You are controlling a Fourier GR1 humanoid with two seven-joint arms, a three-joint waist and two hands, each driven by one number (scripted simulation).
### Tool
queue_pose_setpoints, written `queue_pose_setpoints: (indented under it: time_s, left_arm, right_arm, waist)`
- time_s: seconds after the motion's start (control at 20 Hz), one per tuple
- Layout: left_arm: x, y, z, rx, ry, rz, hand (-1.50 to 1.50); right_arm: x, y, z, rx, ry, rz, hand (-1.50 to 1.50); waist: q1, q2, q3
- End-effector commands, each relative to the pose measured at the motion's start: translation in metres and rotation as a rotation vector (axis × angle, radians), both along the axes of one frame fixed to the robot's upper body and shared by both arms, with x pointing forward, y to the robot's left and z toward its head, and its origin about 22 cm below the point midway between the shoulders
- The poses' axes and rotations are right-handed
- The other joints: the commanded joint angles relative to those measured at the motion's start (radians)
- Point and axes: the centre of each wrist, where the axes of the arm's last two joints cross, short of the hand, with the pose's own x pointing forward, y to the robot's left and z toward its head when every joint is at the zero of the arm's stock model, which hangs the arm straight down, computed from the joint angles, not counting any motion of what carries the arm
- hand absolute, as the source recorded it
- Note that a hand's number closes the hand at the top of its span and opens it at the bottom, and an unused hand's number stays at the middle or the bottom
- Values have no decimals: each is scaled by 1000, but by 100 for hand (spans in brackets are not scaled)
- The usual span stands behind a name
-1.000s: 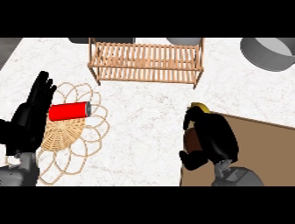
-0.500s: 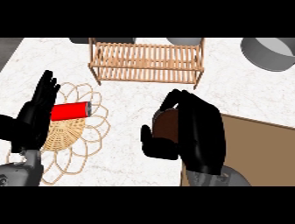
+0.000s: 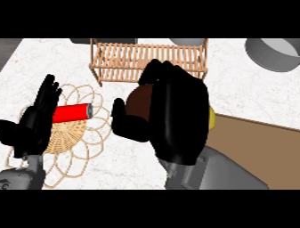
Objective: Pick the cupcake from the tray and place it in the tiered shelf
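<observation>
Brown cupcake (image 3: 141, 101) in right robot hand (image 3: 175, 120), now raised nearer shelf (image 3: 149, 58)

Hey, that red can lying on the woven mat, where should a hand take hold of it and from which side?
Grip the red can around its middle, coming down from above. It lies on its side on the woven mat, its length running left to right, so fingers would likely close best across the round body. The open left hand hovers at its left end; the right hand already holds the cupcake.

bare counter (image 3: 257, 95) right of tiered shelf (image 3: 145, 58), pot (image 3: 280, 53) beyond, red can (image 3: 73, 112) left
</observation>
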Motion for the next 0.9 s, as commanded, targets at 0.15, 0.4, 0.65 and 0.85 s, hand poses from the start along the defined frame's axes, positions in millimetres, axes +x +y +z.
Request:
queue_pose_setpoints:
  time_s: [0.15,0.4,0.65,0.85]
  left_arm:
    - [-3,0,-3,-9,5,6,0]
    - [1,12,10,1,-13,-7,0]
    - [-4,19,16,-13,1,7,0]
    - [9,3,14,-4,-19,11,0]
  right_arm:
    - [32,18,29,138,52,-199,150]
    - [64,22,31,161,35,-220,150]
    - [99,9,-2,175,-20,-243,150]
    - [115,15,-10,177,-52,-227,150]
  waist:
    - [-12,6,2]
    - [-5,10,3]
    - [-1,15,4]
    - [-13,17,4]
